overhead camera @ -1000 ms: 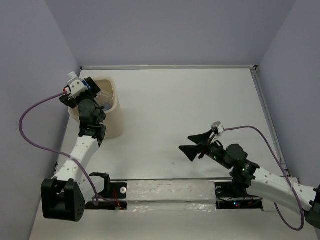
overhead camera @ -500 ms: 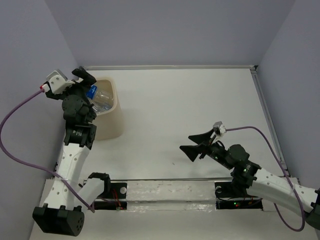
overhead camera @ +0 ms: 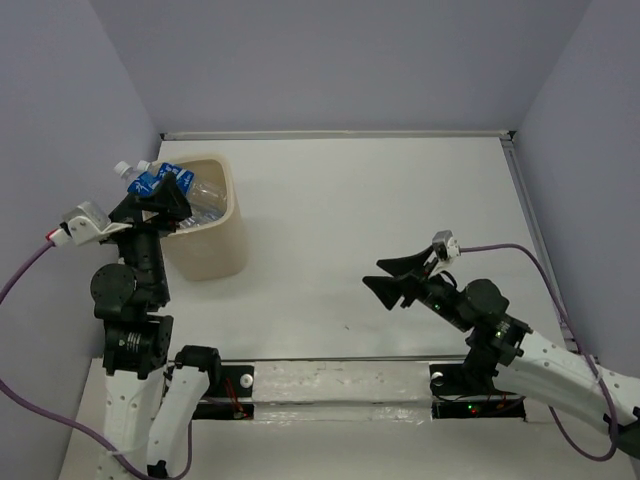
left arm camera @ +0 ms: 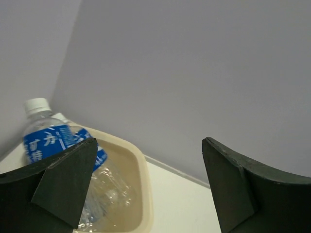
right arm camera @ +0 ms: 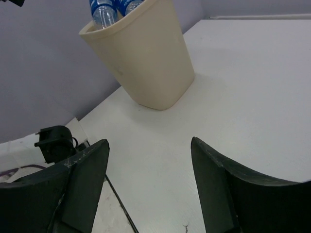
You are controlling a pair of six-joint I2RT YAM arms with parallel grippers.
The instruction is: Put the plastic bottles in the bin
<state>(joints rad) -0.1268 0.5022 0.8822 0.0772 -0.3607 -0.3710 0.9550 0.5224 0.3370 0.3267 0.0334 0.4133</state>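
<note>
The beige bin (overhead camera: 215, 240) stands at the far left of the table, close to the left wall. Blue-labelled plastic bottles (overhead camera: 141, 180) with white caps poke up over its left rim, and a clear one (overhead camera: 205, 198) lies lower inside. My left gripper (overhead camera: 168, 192) hovers open and empty at the bin's near-left rim. In the left wrist view its jaws (left arm camera: 149, 141) frame the bin rim (left arm camera: 145, 194) and a bottle (left arm camera: 46, 138). My right gripper (overhead camera: 373, 274) hangs open and empty over the table's middle right. Its wrist view (right arm camera: 149, 141) shows the bin (right arm camera: 146, 63) and bottle tops (right arm camera: 103, 12).
The left wall stands right beside the bin. A taped mounting rail (overhead camera: 330, 385) carrying both arm bases runs along the near edge. Purple cables (overhead camera: 545, 290) trail from both wrists. A black joint of my left arm sits by the near-left edge.
My left arm has risen and turned at the bin's near-left rim, its jaws still fully open, uncovering more of the bottles. My right gripper's jaws have narrowed a little.
</note>
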